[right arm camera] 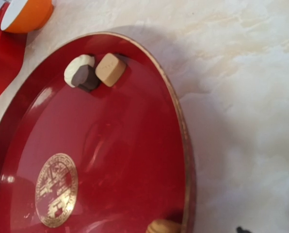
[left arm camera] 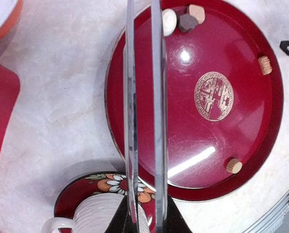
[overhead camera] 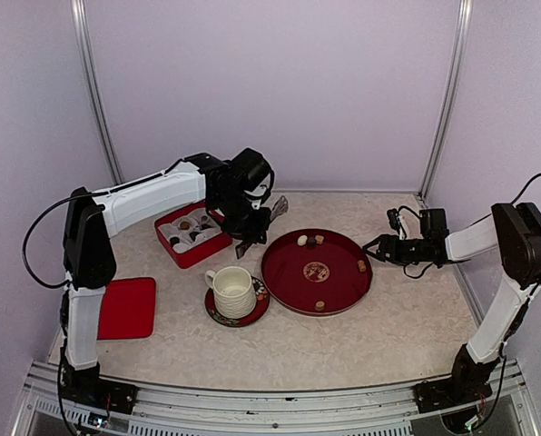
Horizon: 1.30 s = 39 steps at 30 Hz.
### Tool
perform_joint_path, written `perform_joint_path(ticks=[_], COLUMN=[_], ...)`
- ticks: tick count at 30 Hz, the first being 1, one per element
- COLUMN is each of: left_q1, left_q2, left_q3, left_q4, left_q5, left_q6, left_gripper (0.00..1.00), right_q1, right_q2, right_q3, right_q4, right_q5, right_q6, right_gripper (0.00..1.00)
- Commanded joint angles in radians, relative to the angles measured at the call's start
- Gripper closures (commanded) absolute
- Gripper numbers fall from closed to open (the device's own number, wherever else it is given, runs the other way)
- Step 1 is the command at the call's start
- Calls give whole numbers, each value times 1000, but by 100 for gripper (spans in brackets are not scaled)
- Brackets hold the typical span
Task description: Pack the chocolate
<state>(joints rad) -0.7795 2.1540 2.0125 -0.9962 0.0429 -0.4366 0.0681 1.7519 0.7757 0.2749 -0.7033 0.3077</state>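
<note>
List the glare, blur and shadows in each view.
Left wrist: bright glare spot and streak on the tray, tongs soft-edged up close. Right wrist: sheen faint, bottom chocolate soft. Top: even light, no harsh shadows.

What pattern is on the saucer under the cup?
White and orange flowers on a dark red saucer; clearest in the left wrist view.

Count on the tray point(overhead camera: 289, 272): 5 chocolate pieces point(left arm camera: 186, 22), of which 1 white, 1 dark brown and 3 tan. More pieces sit in the box point(overhead camera: 191, 258), number not resolvable.

Other items:
- 1 round red tray
- 1 red box
- 1 red lid point(overhead camera: 125, 307)
- 1 cup point(overhead camera: 232, 291)
- 1 saucer point(overhead camera: 243, 320)
- 1 tongs point(left arm camera: 158, 121)
</note>
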Motion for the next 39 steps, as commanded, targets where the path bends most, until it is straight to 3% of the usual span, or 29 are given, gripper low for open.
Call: perform_joint_path(ticks=[1,10,17,39], left_q1=[41,257,435,472], left_q2=[-109,-375,-469,-376], left_q3=[-50,-379,-565,-546], left_q4=[27,79,61,-28], left_q5=[-17,-34,-52,-238], left_q6=[13,-3,38,107], left_gripper=[85,85,85,81], right_q1=[-11,-11,-11,-11], right_q2=[-30,-48,-44,-35], right_q3=[-6,3,11,22], right_q4=[-4,-24,-27,-21], right_q5=[-2,7,6,0], right_q6=[-2,-9,-10,-2], right_gripper=[21,21,21,21])
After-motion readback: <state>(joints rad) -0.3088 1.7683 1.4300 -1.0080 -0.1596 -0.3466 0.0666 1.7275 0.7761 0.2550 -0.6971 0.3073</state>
